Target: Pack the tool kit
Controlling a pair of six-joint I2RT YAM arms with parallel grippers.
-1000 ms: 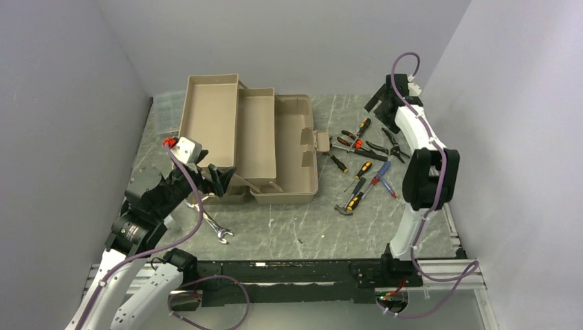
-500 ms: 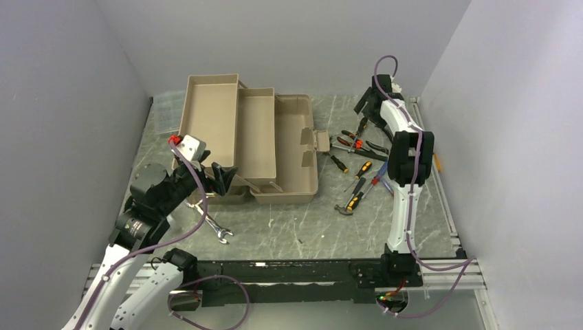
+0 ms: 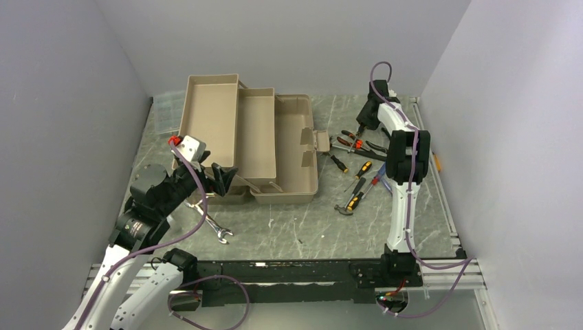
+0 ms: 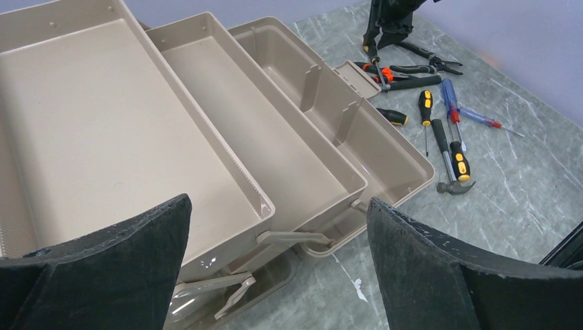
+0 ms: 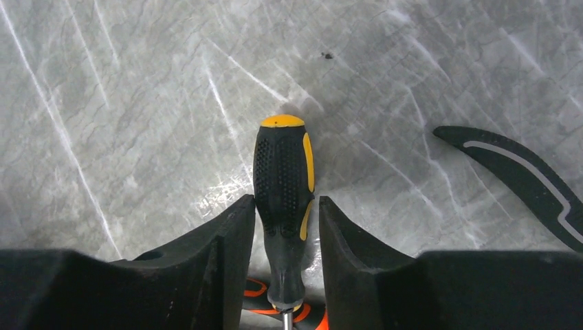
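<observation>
Bare tabletop (image 5: pixel 137 103) lies open ahead of my right pincer (image 5: pixel 285 205); a screwdriver (image 5: pixel 280 158) fills its gap, and a pliers handle (image 5: pixel 522 172) lies nearby to one side.

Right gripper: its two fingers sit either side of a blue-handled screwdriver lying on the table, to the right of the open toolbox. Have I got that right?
Almost. The screwdriver that the right gripper straddles has a black handle with orange-yellow trim, not blue, as the right wrist view shows. The rest holds: it lies on the table, to the right of the open toolbox.
</observation>
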